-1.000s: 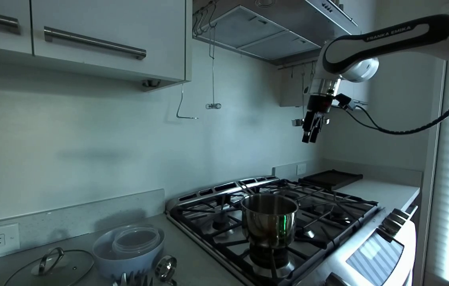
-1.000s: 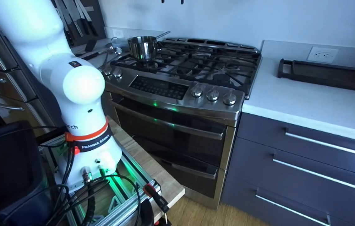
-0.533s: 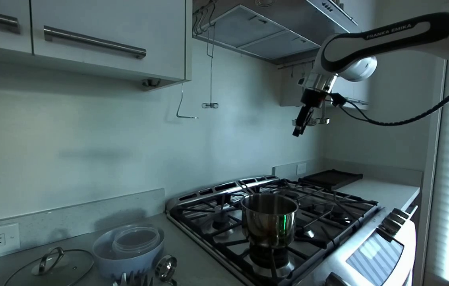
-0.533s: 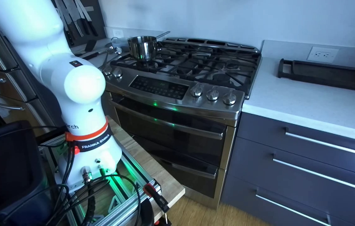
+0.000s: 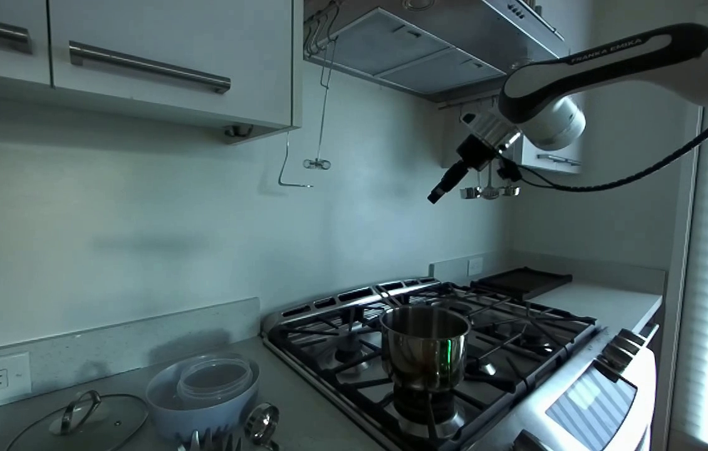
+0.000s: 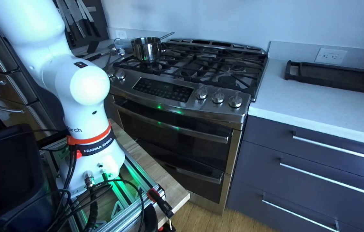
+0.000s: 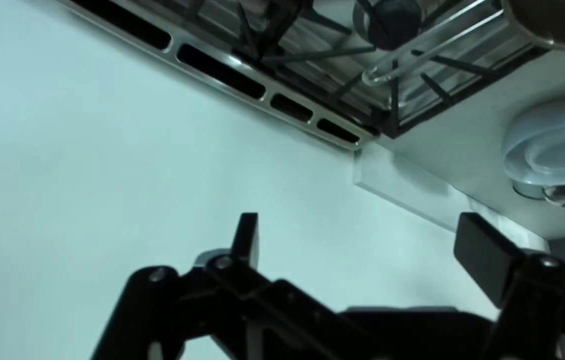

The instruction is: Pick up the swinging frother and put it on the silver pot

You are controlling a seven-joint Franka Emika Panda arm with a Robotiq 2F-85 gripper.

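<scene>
1. The gripper [image 5: 435,198] is released: the wrist view shows its fingers [image 7: 485,257] spread wide, nothing between them.
2. The frother [image 5: 323,119] hangs under the hood [image 5: 413,56], well apart from the gripper; it cannot be made out in the wrist view.
3. Step in hand, as judged: reaching for the frother. Bring the fingers either side of the thin shaft, above the head [image 5: 317,163], and close only once any sway settles; a one-sided touch would likely push it off. Lift to free the top end before pulling away.
4. Avoid the bent utensil [image 5: 294,185] near it.
5. The frother's long axis is close to upright but tilted: head lowest, pointing down, leaning towards the bent utensil and away from the gripper in an exterior view.
6. The pot [image 5: 426,351] stands upright on the stove [image 6: 172,109]; placing not yet done.
</scene>
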